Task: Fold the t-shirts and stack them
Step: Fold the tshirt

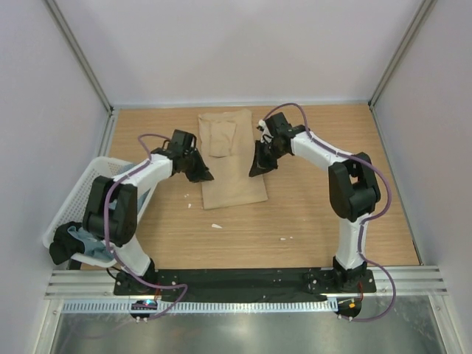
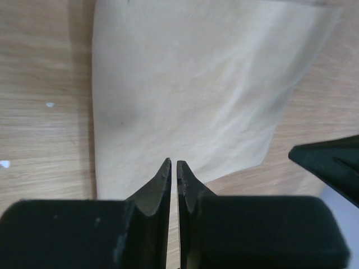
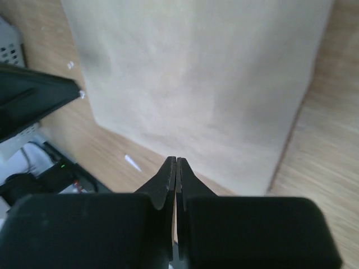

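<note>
I am looking at the tan t-shirt point(image 1: 234, 181) lying folded in the middle of the table point(image 1: 317, 236), a long rectangle with a smaller folded part resting on its far end. The left gripper point(image 1: 205, 177) is hanging at the shirt's left edge with its fingers clenched together. The right gripper point(image 1: 257, 171) is hovering at the right edge, its fingers likewise pressed tight (neither pair is pinching cloth, as far as the wrist views are showing me). The grey-blue t-shirt point(image 1: 81, 240) is sitting bunched in the white basket point(image 1: 96, 173) at the table's left side, partly hidden under the left arm.
</note>
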Robot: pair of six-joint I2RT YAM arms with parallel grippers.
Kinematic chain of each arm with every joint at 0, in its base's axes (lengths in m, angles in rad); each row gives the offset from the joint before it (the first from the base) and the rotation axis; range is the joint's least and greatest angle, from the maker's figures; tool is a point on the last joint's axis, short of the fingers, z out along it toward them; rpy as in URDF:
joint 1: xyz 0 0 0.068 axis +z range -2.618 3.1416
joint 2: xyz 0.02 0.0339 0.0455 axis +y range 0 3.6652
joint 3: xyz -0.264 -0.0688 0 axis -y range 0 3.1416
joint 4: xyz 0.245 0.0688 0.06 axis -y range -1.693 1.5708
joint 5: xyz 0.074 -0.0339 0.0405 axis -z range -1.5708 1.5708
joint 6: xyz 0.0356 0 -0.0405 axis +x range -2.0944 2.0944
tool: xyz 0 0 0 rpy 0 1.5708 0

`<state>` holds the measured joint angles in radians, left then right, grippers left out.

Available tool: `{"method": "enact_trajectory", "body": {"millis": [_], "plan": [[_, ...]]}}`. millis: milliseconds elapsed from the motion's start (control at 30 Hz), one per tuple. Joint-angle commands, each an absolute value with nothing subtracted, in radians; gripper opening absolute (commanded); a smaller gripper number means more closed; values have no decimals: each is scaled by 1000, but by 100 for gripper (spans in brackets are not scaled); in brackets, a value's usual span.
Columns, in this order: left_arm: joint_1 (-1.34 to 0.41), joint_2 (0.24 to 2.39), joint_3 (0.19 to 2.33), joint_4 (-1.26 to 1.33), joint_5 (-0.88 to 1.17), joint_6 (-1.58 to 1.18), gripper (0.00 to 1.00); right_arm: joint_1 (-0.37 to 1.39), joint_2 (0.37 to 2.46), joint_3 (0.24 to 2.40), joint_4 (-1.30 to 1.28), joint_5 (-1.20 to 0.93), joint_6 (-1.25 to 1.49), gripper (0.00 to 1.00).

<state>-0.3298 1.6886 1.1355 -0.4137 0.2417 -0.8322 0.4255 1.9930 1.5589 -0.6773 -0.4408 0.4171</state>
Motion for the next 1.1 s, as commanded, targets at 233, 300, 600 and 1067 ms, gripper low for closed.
{"method": "enact_trajectory", "body": {"millis": [233,300,600,1067], "plan": [[-367,1781,1040,-190,383,-900,5,428,2067,1397,-371,-943,506,1],[-368,1786,1023,-199,371,-917,3,461,2092,1419,-396,-953,488,1],[-376,1707,907,-192,342,-933,2,566,2200,1485,-436,-951,454,1],[-383,1588,812,-229,301,-920,15,546,2198,1393,-434,-897,431,1]]}}
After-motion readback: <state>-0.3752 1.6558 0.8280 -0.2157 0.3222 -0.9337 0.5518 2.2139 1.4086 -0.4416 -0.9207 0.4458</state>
